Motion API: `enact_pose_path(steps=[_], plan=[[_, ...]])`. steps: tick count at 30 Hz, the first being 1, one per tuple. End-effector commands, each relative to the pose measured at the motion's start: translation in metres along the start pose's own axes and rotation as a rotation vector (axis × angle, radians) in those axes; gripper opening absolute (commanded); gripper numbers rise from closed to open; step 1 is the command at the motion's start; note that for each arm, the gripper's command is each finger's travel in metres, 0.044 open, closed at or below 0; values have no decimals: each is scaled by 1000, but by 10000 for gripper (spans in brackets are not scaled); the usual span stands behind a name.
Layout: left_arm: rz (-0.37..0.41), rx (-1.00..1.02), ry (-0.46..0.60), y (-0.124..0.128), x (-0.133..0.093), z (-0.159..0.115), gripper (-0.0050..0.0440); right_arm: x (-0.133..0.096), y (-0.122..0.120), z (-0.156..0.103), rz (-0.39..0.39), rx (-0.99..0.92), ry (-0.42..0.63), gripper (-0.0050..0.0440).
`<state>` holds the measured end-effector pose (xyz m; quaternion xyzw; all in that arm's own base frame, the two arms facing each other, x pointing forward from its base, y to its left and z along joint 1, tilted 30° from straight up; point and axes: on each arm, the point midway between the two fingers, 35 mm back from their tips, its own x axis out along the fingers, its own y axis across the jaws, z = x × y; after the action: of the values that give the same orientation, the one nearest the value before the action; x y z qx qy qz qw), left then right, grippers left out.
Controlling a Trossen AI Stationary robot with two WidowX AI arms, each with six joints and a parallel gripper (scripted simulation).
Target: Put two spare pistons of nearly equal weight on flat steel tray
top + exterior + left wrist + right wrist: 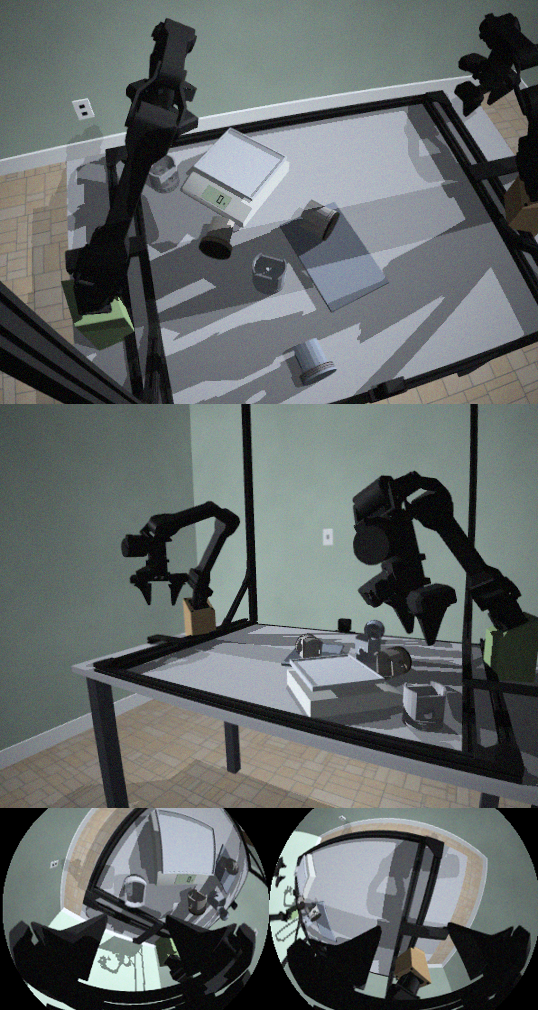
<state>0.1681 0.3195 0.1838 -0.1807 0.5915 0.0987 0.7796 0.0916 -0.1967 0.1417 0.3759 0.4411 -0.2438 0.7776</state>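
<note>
The flat steel tray (350, 270) (327, 926) lies on the bench. A brownish piston (317, 220) (308, 646) (231, 866) lies on its side over the tray's scale-side end. A dark brownish piston (216, 240) (393, 661) (197, 903) lies against or close to the scale's display side. A grey piston (164, 175) (424, 706) (134, 892) stands beside the scale. Another grey piston (269, 275) stands between the dark one and the tray. A bluish piston (314, 357) lies near the frame's front edge. My left gripper (420, 637) (137, 917) is open, empty, in the air. My right gripper (161, 604) (414, 928) is open, empty, high.
The white scale (240, 165) (335, 674) (187, 844) reads 0, with nothing on its pan. A black frame (310, 117) borders the bench. The green base block (105, 325) and the orange base block (200, 619) carry the arms at opposite ends.
</note>
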Motion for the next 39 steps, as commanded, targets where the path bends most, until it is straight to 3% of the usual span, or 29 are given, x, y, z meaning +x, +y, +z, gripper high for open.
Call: enact_pose_path(steps=[1,39], plan=[[-6,0,12,0,9,0,378,0,0,0,3,-1,-1,440],[-6,0,12,0,64,14,378,0,0,0,3,-1,-1,440]])
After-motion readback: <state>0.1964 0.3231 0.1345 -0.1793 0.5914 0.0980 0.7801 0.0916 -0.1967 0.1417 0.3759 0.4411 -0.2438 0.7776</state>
